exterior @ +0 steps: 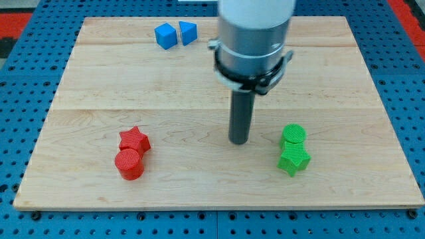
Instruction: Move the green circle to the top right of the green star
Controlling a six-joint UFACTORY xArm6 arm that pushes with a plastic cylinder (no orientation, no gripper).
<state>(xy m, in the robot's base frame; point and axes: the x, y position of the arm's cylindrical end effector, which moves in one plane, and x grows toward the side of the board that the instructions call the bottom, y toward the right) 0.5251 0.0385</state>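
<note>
The green circle sits at the view's lower right, touching the green star just below it. The circle is directly above the star, barely offset. My tip stands on the board to the left of both green blocks, a short gap away from the circle and touching neither.
A red star and a red circle touch each other at the view's lower left. A blue cube and a blue triangle-like block sit at the top, left of centre. The wooden board lies on a blue pegboard.
</note>
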